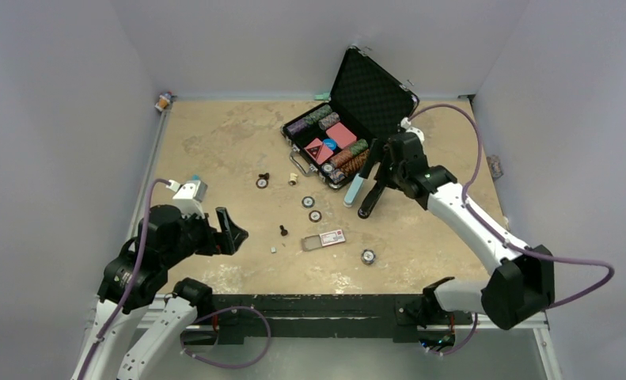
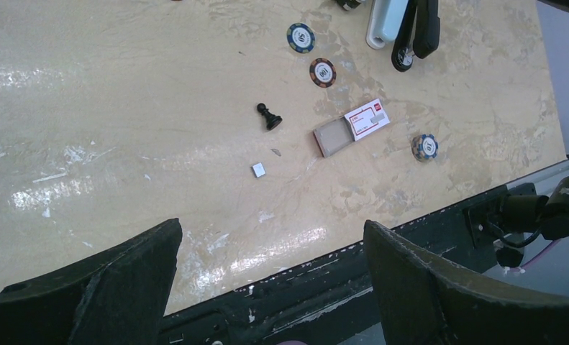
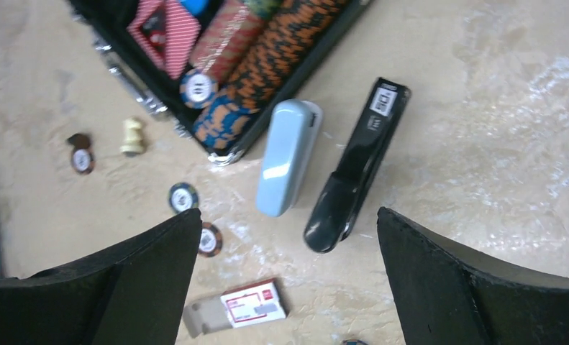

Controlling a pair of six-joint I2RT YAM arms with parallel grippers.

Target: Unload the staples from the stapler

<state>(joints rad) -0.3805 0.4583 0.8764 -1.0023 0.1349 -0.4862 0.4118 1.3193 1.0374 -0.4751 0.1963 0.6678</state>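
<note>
The slim black stapler point(image 1: 370, 198) lies flat and closed on the table, next to a pale teal oblong case point(image 1: 354, 190). My right gripper point(image 1: 379, 169) is moving well above the stapler's far end, jaws wide apart and holding nothing. In the right wrist view the stapler point(image 3: 357, 169) lies between and beyond my open fingers point(image 3: 159, 280). A tiny silvery-grey piece, the staples point(image 2: 258, 169), rests on the table near the front. My left gripper point(image 2: 272, 226) is open and empty over the table's near edge, far left of the stapler point(image 2: 403, 43).
An open black poker-chip case point(image 1: 377, 95) stands at the back right. A half-open staple box point(image 1: 324, 240) lies mid-table. Loose poker chips point(image 1: 315, 215), a black pawn point(image 1: 283, 231) and a pale chess piece point(image 1: 293, 179) are scattered about.
</note>
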